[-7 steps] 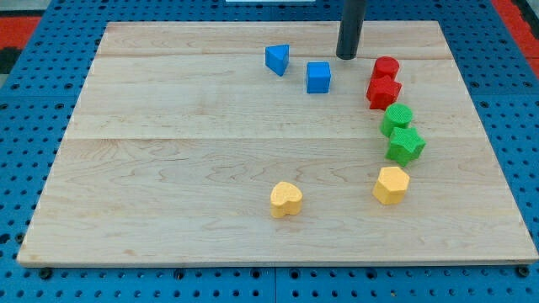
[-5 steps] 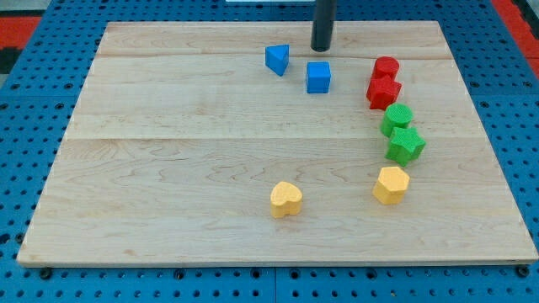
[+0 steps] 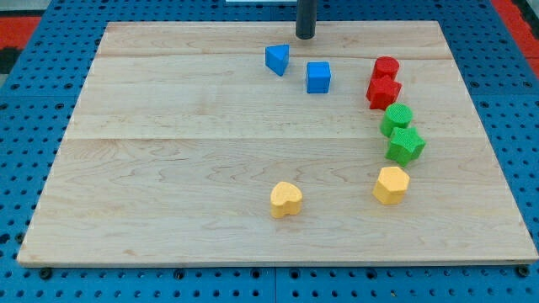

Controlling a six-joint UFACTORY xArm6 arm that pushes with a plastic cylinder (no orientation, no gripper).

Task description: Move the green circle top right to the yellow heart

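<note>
- My tip (image 3: 305,36) rests near the board's top edge, above the blue cube (image 3: 318,77), touching no block.
- Green circle (image 3: 397,117) sits well apart from the yellow heart (image 3: 286,199).
- No gripper fitted; only a rod.

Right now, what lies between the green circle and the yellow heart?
Camera view: bare board between green circle and yellow heart; green star lies just off that line.

We are looking down at a slant from the near edge of the wooden board (image 3: 168,168), facing its far edge, seeing nearly all of it, blue pegboard (image 3: 25,126) showing around, only one view.
</note>
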